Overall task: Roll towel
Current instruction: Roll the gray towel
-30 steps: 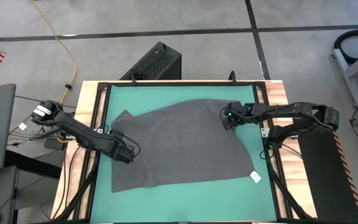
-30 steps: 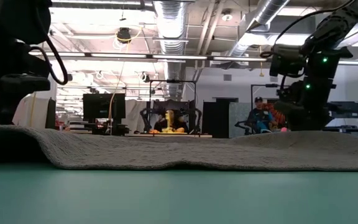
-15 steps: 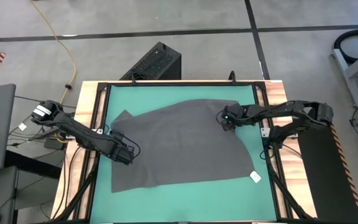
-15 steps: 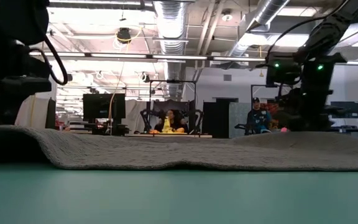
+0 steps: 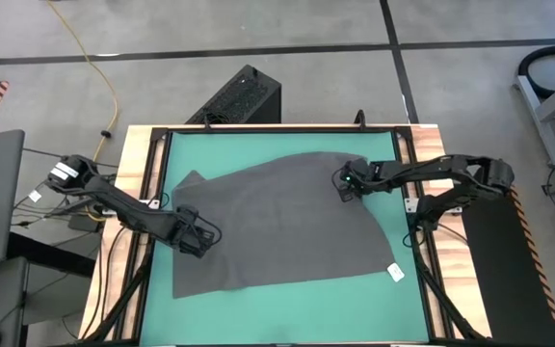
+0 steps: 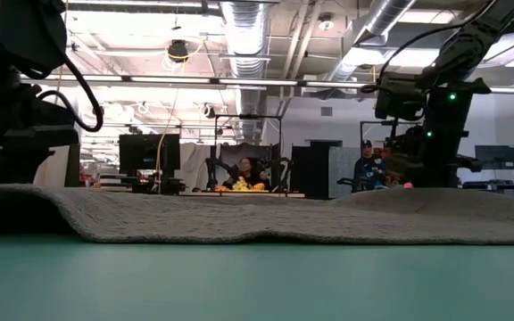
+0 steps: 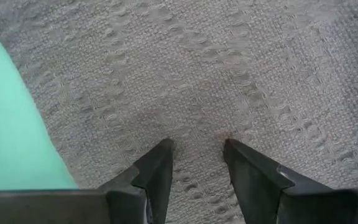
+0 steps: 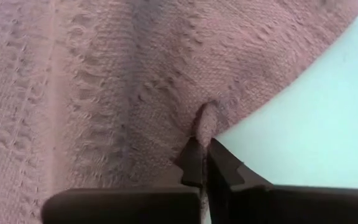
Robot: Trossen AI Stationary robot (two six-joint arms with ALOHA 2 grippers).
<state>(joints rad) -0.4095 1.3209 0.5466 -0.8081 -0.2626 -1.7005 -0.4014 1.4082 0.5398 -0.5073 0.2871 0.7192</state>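
- The towel (image 5: pixel 282 222) lies spread flat over the green mat (image 5: pixel 287 304), taking up most of the middle of it; in the low view its near edge (image 6: pixel 266 227) runs as a low grey ridge across the whole picture.
- A small white tag (image 5: pixel 394 274) sits at the towel's near right corner.
- The left gripper (image 5: pixel 198 241) is low over the towel's left part, close to the left edge of the cloth.
- In the left wrist view its fingers (image 7: pixel 157 171) stand apart with bare weave between the tips, which rest on or just above the cloth; green mat shows beside them, so nothing is held.
- The right gripper (image 5: pixel 345 188) is at the towel's far right corner, reaching in from the right side of the table.
- In the right wrist view its fingers (image 8: pixel 191 163) are pressed nearly together on a small raised pleat of cloth at the towel's edge, with the mat right next to it.
- In the low view the right arm (image 6: pixel 435 125) rises above the towel on the right, a green light on it.
- Beyond the table, seated people (image 6: pixel 368 165) and a monitor (image 6: pixel 145 153) show in the room.
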